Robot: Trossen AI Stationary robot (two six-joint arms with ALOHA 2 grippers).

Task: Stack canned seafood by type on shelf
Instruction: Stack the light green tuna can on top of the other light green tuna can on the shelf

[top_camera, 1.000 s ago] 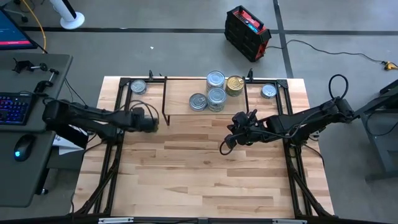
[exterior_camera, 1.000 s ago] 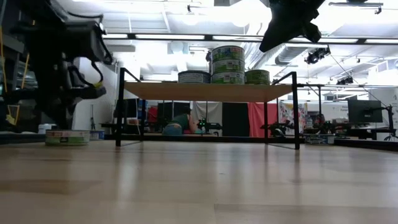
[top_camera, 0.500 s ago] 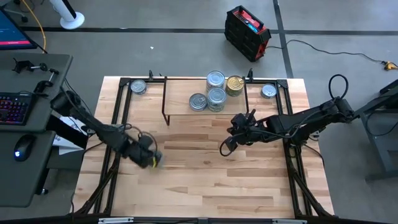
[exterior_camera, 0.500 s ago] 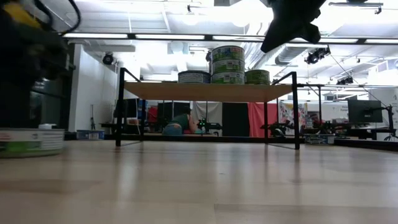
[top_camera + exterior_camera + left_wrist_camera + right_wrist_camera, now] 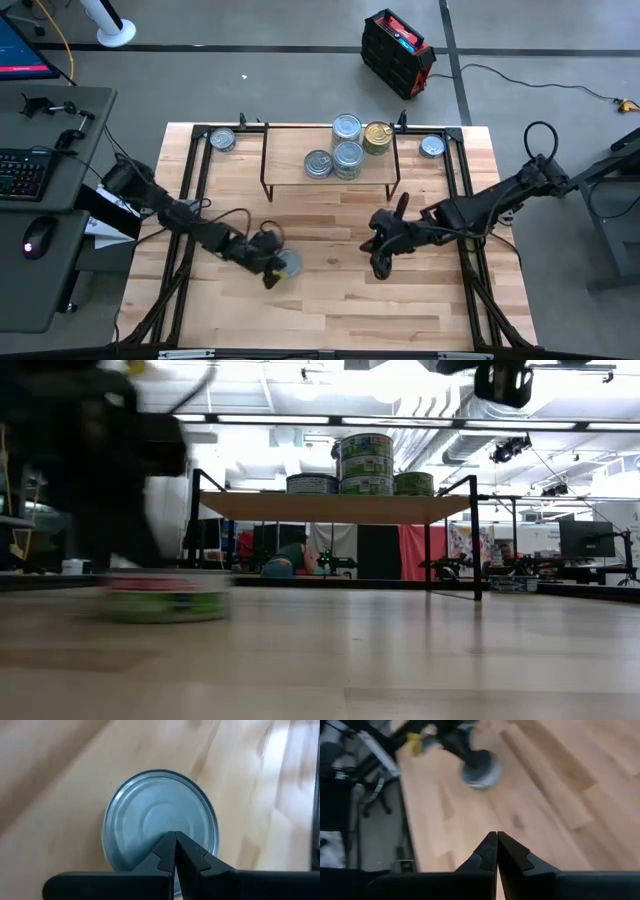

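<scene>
At least eight tins: five or more on shelf [image 5: 300, 178], upper centre; three on worktop [image 5: 330, 290]. Labels unreadable. Left tool [image 5: 174, 851] and right tool [image 5: 497, 851] both pressed together.

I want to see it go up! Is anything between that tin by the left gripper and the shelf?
Nothing visible lies on the bare table between the tin and the shelf. The shelf's left end is free; other tins crowd its middle.

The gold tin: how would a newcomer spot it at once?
Find the shelf, the narrow wooden board on black wire legs at the table's far edge. At least five tins cluster on it; the gold tin sits at the cluster's right end. Its neighbours are silver-lidded; it alone is brass-coloured.
</scene>
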